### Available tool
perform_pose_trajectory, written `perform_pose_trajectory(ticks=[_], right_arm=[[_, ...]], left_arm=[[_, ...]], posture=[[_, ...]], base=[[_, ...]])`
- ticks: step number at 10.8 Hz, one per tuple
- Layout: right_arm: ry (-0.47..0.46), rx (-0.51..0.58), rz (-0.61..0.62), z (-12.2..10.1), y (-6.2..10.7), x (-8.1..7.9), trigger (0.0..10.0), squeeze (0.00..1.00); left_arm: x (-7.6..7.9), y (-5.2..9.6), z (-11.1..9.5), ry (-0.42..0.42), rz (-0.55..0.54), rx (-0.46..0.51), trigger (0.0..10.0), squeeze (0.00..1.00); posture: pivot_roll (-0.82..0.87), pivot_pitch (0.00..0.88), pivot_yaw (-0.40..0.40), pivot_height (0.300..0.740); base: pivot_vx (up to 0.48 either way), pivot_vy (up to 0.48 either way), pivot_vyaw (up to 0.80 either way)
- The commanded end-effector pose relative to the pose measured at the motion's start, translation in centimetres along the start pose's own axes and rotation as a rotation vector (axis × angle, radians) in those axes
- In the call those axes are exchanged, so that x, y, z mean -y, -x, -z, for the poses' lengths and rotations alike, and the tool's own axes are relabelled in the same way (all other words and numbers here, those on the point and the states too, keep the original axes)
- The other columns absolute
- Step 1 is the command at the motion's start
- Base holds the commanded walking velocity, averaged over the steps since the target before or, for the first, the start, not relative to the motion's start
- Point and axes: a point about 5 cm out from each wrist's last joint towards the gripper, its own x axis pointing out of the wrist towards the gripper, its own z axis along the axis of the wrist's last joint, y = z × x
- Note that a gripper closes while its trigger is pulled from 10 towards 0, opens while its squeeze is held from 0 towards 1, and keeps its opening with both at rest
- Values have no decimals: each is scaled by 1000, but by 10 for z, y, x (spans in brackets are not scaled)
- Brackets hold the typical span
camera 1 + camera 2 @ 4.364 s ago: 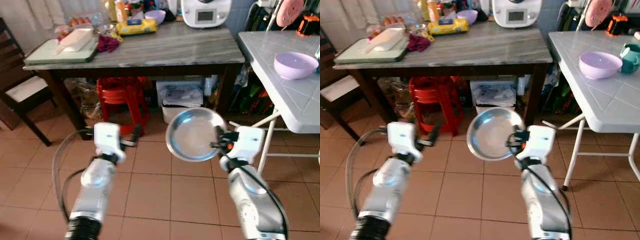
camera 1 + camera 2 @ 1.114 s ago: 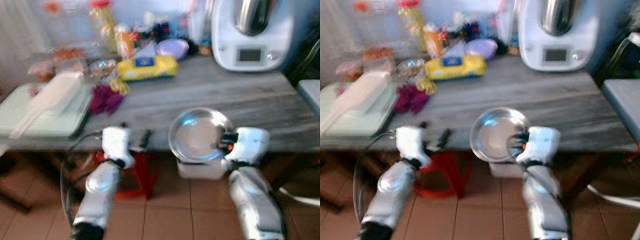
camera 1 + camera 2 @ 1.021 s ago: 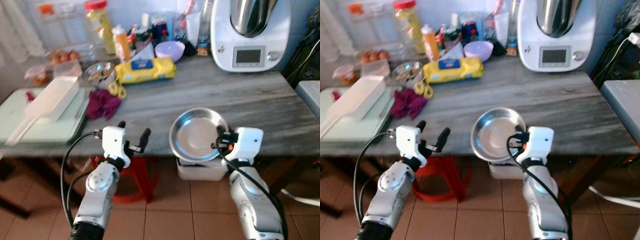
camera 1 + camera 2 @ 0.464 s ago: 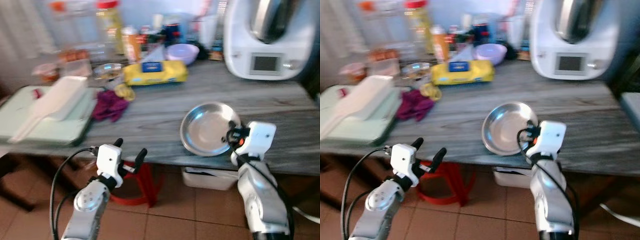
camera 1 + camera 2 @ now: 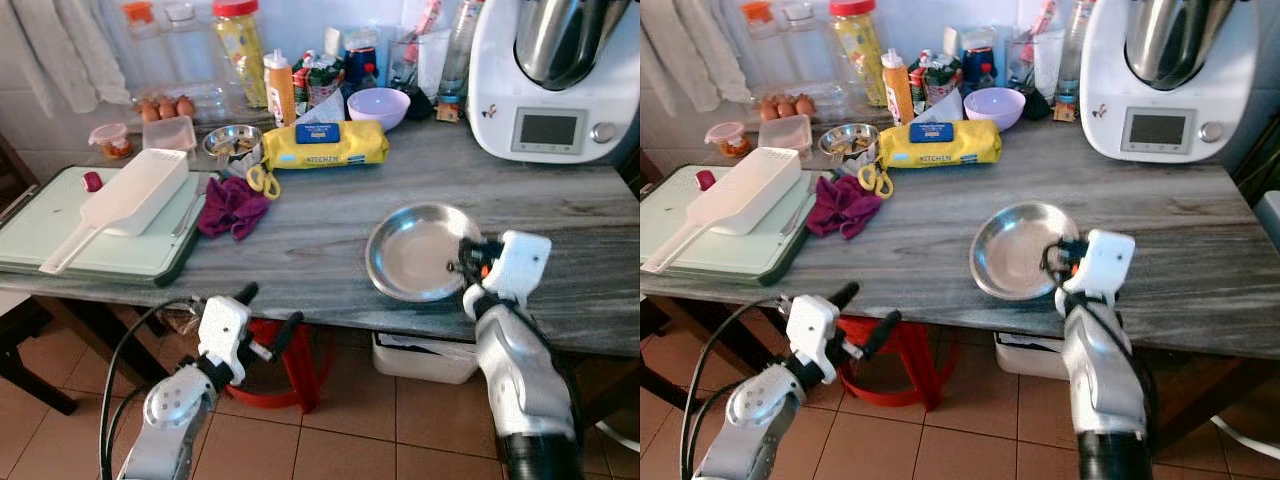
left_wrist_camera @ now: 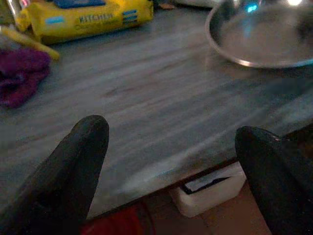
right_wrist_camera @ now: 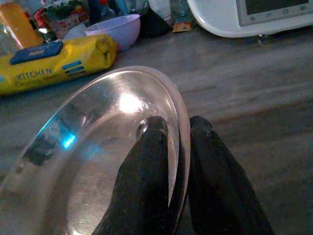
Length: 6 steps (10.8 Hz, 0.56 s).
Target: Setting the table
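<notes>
The shiny metal plate [image 5: 418, 252] looks light, hard and slippery, so its thin rim is the best spot to grab. The right claw [image 5: 462, 266] pinches that rim, one finger inside and one outside. The plate sits low over the grey desk [image 5: 300, 240], just in front of this claw. The left claw [image 5: 266, 318] is spread wide, holding nothing, at the desk edge.

shiny silver plate [image 5: 418, 252], grey-streaked table [image 5: 300, 240], magenta cloth [image 5: 231, 206]
</notes>
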Motion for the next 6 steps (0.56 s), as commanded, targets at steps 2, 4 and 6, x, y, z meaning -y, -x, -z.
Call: perform_pose_trajectory(ticks=[2,4,6], right_arm=[[-66,-26,11,1,-8,-5,10000,0],[-107,-70,-23,8,-11,-17,10000,0],[-170,-131,-48,17,-10,-26,10000,0]], left_arm=[[-4,-1,7,9,-5,-15,10000,0],[-6,-2,15,8,1,-25,10000,0],[-5,-3,17,6,0,-22,10000,0]], posture=[[-195,51,84,740],[-192,47,85,740],[-189,45,85,740]], base=[[0,0,0],[0,0,0],[0,0,0]])
